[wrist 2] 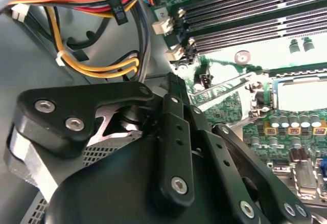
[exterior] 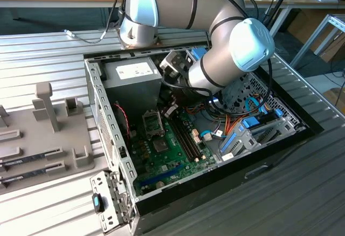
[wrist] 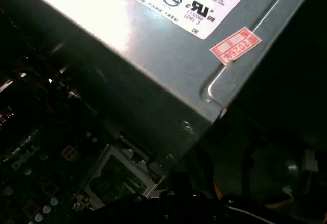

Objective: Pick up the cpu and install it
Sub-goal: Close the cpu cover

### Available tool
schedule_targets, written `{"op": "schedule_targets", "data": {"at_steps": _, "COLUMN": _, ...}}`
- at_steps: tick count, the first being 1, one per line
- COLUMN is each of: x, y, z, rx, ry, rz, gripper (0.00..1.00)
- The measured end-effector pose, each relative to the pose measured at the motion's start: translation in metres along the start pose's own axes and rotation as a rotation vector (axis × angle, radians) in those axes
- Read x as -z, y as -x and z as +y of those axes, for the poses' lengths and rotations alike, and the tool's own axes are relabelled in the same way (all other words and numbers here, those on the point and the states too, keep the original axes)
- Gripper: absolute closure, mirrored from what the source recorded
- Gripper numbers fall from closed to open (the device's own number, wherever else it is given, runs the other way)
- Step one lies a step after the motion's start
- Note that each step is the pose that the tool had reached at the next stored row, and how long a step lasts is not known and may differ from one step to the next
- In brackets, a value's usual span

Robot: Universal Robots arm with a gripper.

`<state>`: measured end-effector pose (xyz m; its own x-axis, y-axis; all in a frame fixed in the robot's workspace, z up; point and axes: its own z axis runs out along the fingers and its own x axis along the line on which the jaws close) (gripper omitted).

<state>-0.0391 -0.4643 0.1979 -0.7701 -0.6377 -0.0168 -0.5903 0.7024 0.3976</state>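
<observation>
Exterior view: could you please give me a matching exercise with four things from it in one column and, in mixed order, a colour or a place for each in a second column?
Column 1
1. power-supply box
2. motherboard
3. fixture plate
4. arm's joint cap

Column 2
a. green, lying on the floor of the case
b. grey, outside the case, at the exterior view's left
c. pale blue, above the case
d. white label on top, in a corner of the case

Pairs: 1-d, 2-a, 3-b, 4-c.
</observation>
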Motion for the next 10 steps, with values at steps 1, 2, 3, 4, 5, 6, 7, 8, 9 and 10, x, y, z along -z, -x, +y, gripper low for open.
{"op": "schedule_targets", "data": {"at_steps": 1, "x": 0.0002, "y": -0.0005, "z": -0.0005, "rx": 0.0, "ry": 0.0004, "rz": -0.0003, "gripper": 0.89}}
{"op": "schedule_targets", "data": {"at_steps": 2, "x": 0.0005, "y": -0.0012, "z": -0.0012, "rx": 0.0, "ry": 0.0002, "rz": -0.0002, "gripper": 0.89}}
{"op": "schedule_targets", "data": {"at_steps": 3, "x": 0.0006, "y": -0.0012, "z": -0.0014, "rx": 0.0, "ry": 0.0003, "rz": -0.0002, "gripper": 0.89}}
{"op": "schedule_targets", "data": {"at_steps": 4, "x": 0.0007, "y": -0.0014, "z": -0.0015, "rx": 0.0, "ry": 0.0001, "rz": 0.0, "gripper": 0.89}}
{"op": "schedule_targets", "data": {"at_steps": 5, "x": 0.0007, "y": -0.0015, "z": -0.0015, "rx": 0.0, "ry": 0.0002, "rz": -0.0001, "gripper": 0.89}}
{"op": "schedule_targets", "data": {"at_steps": 6, "x": 0.0009, "y": -0.0014, "z": -0.0015, "rx": 0.0, "ry": 0.0002, "rz": -0.0002, "gripper": 0.89}}
{"op": "schedule_targets", "data": {"at_steps": 7, "x": 0.0016, "y": -0.0015, "z": -0.0012, "rx": 0.0, "ry": 0.0002, "rz": 0.0, "gripper": 0.89}}
{"op": "schedule_targets", "data": {"at_steps": 8, "x": 0.003, "y": -0.0015, "z": -0.0007, "rx": 0.0, "ry": 0.0004, "rz": -0.0001, "gripper": 0.89}}
{"op": "schedule_targets", "data": {"at_steps": 9, "x": 0.0042, "y": -0.0014, "z": -0.0001, "rx": 0.001, "ry": 0.001, "rz": -0.0007, "gripper": 0.89}}
{"op": "schedule_targets", "data": {"at_steps": 10, "x": 0.0056, "y": -0.0014, "z": 0.0005, "rx": 0.001, "ry": 0.0019, "rz": -0.0014, "gripper": 0.89}}
